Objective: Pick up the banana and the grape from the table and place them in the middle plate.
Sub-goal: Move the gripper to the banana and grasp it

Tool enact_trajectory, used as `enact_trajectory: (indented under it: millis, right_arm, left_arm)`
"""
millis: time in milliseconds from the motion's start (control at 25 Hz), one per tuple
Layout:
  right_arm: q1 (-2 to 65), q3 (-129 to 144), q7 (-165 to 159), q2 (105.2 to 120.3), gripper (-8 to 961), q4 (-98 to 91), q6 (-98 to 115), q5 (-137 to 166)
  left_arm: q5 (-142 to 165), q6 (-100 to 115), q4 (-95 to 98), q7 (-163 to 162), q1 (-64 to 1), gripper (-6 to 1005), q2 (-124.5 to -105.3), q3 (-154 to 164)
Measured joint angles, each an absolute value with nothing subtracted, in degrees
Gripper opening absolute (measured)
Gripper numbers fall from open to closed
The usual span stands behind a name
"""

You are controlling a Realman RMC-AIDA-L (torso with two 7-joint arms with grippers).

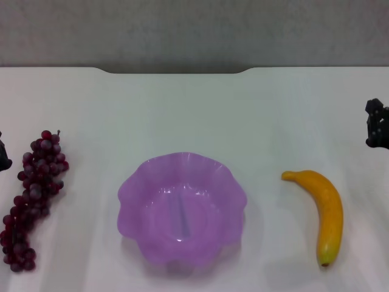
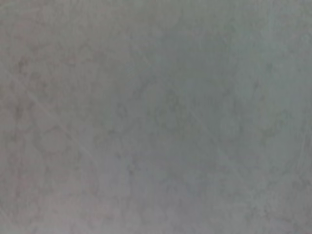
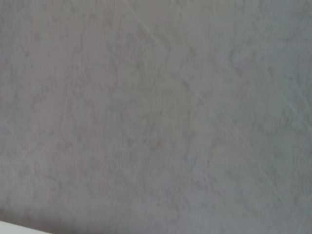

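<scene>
Centrally on the table, the middle plate is flanked by the grape and the banana. Claw states of the left gripper and right gripper, seen at the edges, cannot be told.

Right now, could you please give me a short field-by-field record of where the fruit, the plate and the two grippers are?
banana: lying on the table, on the robot's right of the plate, untouched
grape: lying on the table, on the robot's left of the plate, untouched
middle plate: centred near the front, holding no fruit
left gripper: at the left edge of the head view, beside the grape
right gripper: at the right edge, beyond the banana
task progress: nothing placed yet
</scene>
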State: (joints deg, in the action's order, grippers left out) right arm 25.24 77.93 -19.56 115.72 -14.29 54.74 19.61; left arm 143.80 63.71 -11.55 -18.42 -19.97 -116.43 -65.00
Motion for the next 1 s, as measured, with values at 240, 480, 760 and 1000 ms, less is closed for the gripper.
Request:
enact_trajectory:
  millis: [240, 480, 760, 1000]
  right_arm:
    - [25.6, 77.9, -19.6, 115.74, 32, -12.3, 54.8, 19.9]
    - [25.6, 77.9, -19.6, 115.78, 37, -12.2, 54.8, 19.7]
    - [25.7, 77.9, -19.6, 115.77, 43, -12.2, 54.8, 19.7]
    - [26.4, 77.6, -20.7, 115.59, 228, -12.2, 54.2, 19.7]
  left_arm:
    - [144.2, 63.6, -11.2, -18.3, -20.8, 63, -116.51, -64.5]
    - [144.2, 63.7, -11.2, -18.3, -20.7, 64, -116.54, -64.6]
    - [144.1, 63.5, -11.1, -17.7, -20.8, 70, -116.46, -64.8]
    - [142.9, 63.2, -11.1, -14.8, -21.0, 203, -116.68, -65.0]
